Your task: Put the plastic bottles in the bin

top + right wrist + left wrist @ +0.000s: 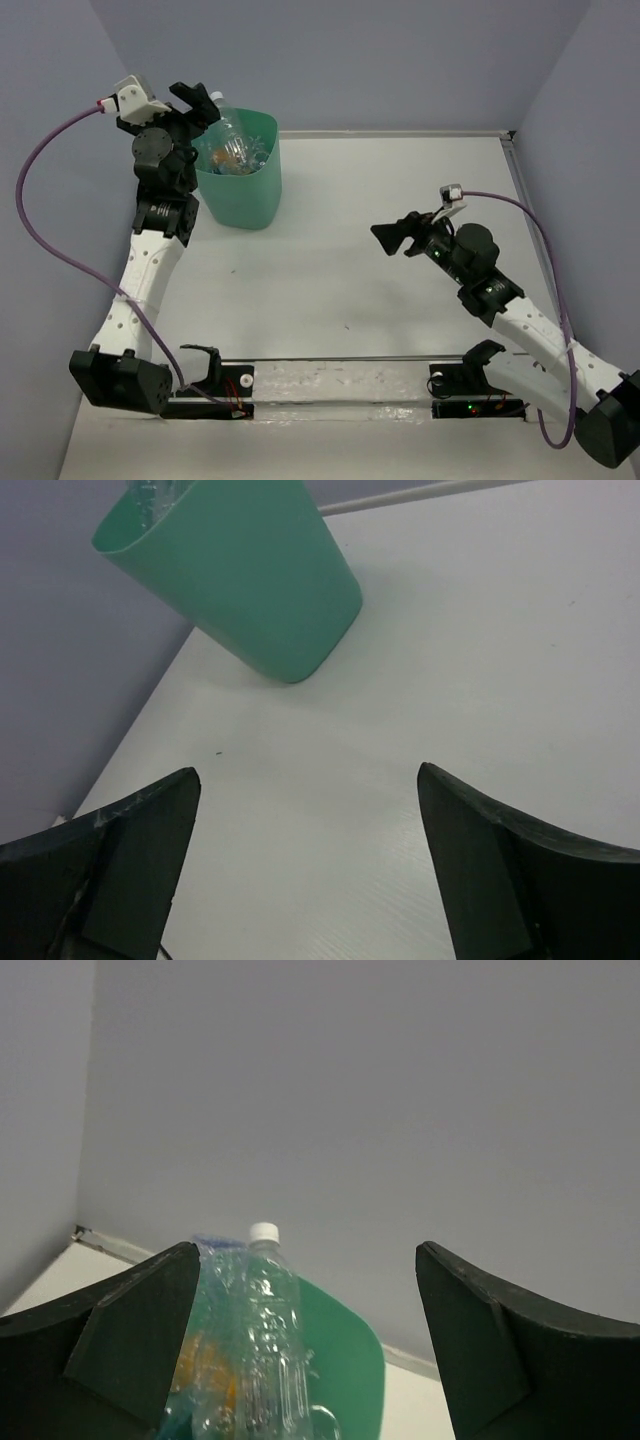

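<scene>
Left gripper [198, 105] hung open and empty at the bin [245, 200] rim; right gripper [392, 236] gaped, empty, over the bench [350, 300]. Plastic bottles [232, 150] filled the bin: depositing looked finished, so next came lifting clear.

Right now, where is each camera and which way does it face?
Top: above and behind the arms, looking down on table, bin, left gripper at the bin, right gripper over the table.
Left wrist: at the bin's rim, facing the wall past its open fingers; a bottle sticks up from the bin.
Right wrist: above the table, tilted down toward the bin, past its open fingers.
All three show the bin.
</scene>
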Available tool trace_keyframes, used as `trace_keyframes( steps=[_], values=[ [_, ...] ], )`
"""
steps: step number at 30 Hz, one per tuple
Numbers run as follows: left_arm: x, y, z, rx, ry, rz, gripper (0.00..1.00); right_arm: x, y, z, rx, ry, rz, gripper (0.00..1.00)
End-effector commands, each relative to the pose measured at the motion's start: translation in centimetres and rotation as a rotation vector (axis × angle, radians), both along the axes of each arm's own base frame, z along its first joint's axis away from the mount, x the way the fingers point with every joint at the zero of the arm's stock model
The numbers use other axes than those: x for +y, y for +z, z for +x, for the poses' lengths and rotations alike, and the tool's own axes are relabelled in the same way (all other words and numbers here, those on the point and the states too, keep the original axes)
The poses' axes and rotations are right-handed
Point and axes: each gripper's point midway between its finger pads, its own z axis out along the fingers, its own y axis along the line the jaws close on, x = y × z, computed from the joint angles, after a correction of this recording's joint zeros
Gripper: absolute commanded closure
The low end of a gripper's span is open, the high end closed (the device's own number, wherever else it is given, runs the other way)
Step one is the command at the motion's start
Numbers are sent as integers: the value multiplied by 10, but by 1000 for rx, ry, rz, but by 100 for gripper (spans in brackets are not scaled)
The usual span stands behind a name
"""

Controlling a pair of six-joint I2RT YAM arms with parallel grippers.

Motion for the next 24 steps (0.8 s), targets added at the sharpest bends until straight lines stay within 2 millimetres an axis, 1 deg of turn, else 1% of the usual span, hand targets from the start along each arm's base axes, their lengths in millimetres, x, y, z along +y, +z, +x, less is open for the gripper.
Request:
trace_keyframes(
  steps=[1, 2, 3, 4, 5, 6, 7, 8, 9, 10, 11, 12, 13, 14, 15, 17, 19, 20, 23, 24],
  values=[
    [-34, -1, -40, 54, -210, -36, 1, -1, 60, -6, -140, 23, 36, 0],
    [-43, -9, -59, 67, -275, -27, 1, -7, 74, -12, -173, 12, 45, 0],
    [-48, -15, -68, 77, -311, -16, 1, -14, 83, -14, -194, -14, 55, 0],
    [-51, -26, -85, 96, -342, 2, 1, -22, 99, -23, -227, -29, 71, 0],
    [-54, -31, -95, 105, -368, 16, 1, -28, 105, -27, -241, -48, 75, 0],
    [-66, -35, -106, 111, -444, 38, 1, -35, 111, -29, -252, -73, 81, 0],
    [-67, -31, -124, 89, -467, 48, 1, -47, 115, -26, -255, -143, 86, 0],
    [-71, -35, -132, 93, -494, 57, 1, -54, 119, -28, -266, -169, 84, 0],
    [-76, -50, -139, 127, -530, 66, 1, -68, 123, -28, -287, -233, 69, 0],
    [-76, -48, -154, 102, -546, 70, 1, -76, 121, -27, -294, -267, 34, 0],
    [-76, -50, -161, 96, -552, 71, 1, -83, 121, -27, -298, -300, 23, 0],
    [-77, -58, -165, 104, -562, 69, 1, -92, 128, -31, -318, -333, 33, 0],
    [-77, -60, -170, 97, -566, 73, 1, -103, 123, -31, -296, -387, 19, 0],
    [-77, -62, -179, 83, -574, 84, 1, -109, 121, -32, -293, -409, 4, 0],
    [-77, -63, -182, 78, -578, 89, 1, -118, 124, -36, -307, -441, 14, 0],
    [-78, -67, -191, 74, -591, 97, 1, -125, 125, -40, -320, -462, 18, 0],
    [-77, -70, -196, 74, -593, 110, 1, -130, 120, -43, -324, -478, 18, 0],
    [-79, -79, -195, 97, -599, 112, 1, -131, 119, -44, -323, -481, 18, 0],
    [-76, -88, -197, 111, -579, 113, 1, -129, 113, -43, -312, -476, 17, 0],
    [-73, -89, -196, 115, -558, 109, 1, -128, 115, -42, -314, -475, 16, 0]
  ],
)
